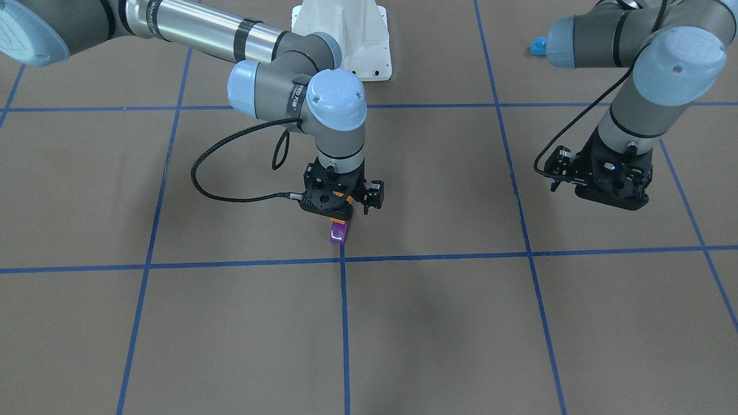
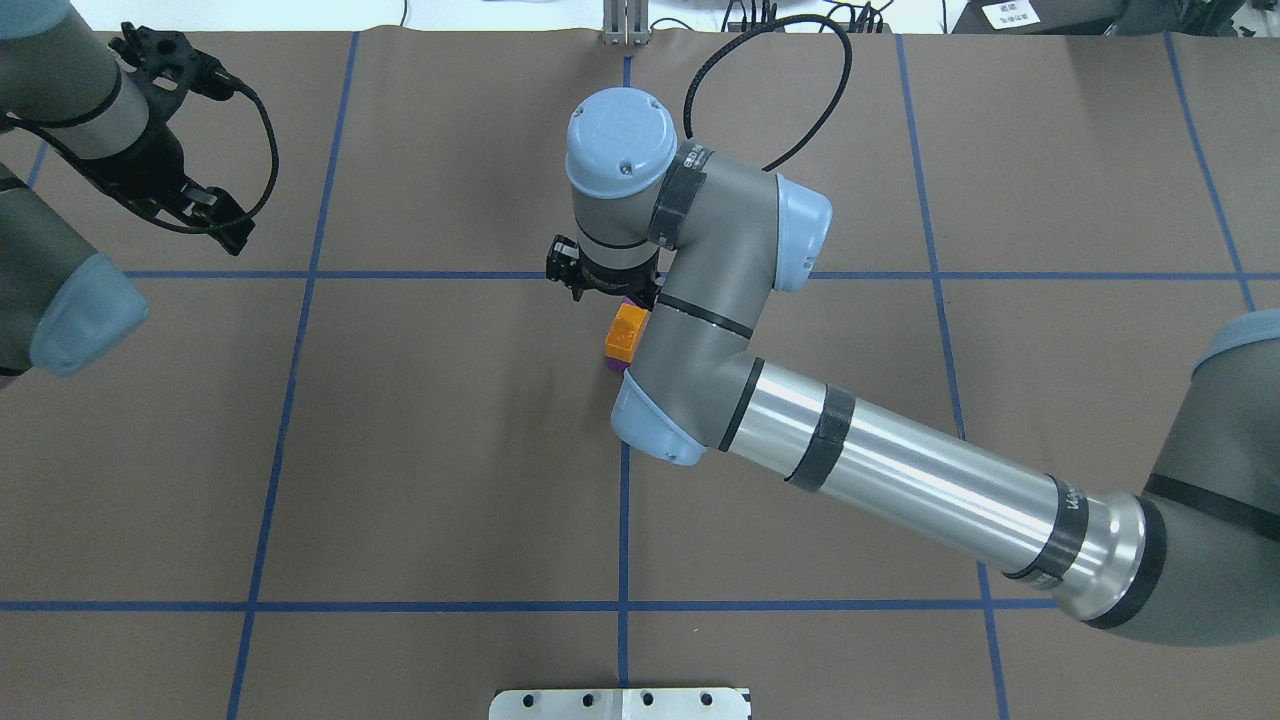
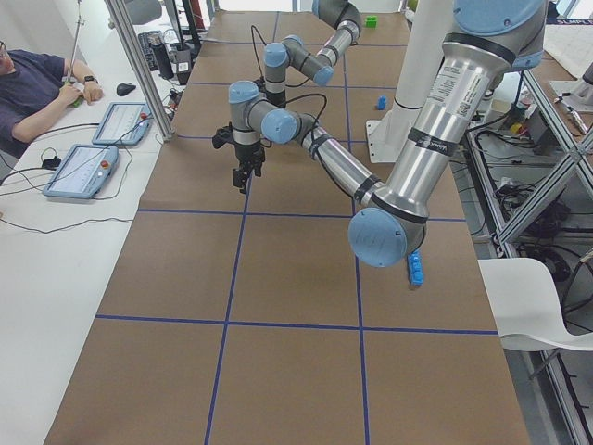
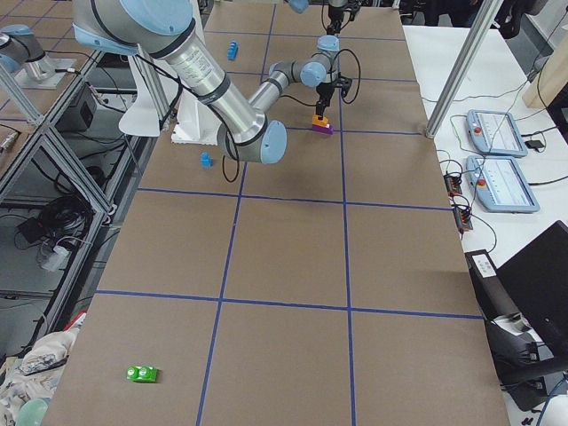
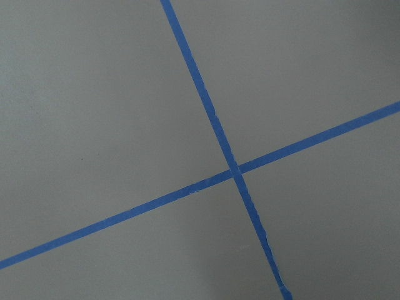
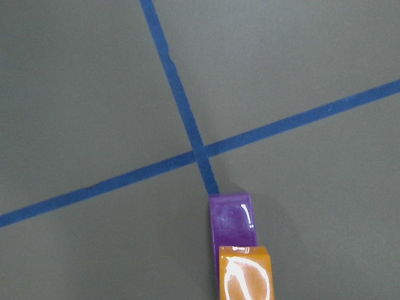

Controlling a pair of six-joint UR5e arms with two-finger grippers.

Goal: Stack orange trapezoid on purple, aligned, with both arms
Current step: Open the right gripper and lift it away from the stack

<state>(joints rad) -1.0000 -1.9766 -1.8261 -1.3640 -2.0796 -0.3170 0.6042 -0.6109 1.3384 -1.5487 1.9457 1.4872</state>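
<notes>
The orange trapezoid [image 2: 627,332] sits on the purple brick [image 1: 338,233] near a crossing of blue tape lines at mid-table. In the right wrist view the orange brick [image 6: 245,275] covers the near end of the purple brick [image 6: 232,219], with their sides roughly in line. My right gripper [image 1: 339,211] hangs straight down just above the stack. No finger shows around the orange brick, and the gripper looks open. My left gripper [image 2: 215,215] is far off to the side, open and empty, above bare table [image 5: 94,94].
A small blue brick [image 1: 538,46] lies behind my right arm. A long blue brick [image 3: 416,269] and a green brick [image 4: 142,374] lie far from the stack. The white robot base [image 1: 346,40] is at the table's robot side. An operator [image 3: 37,83] sits beside the table.
</notes>
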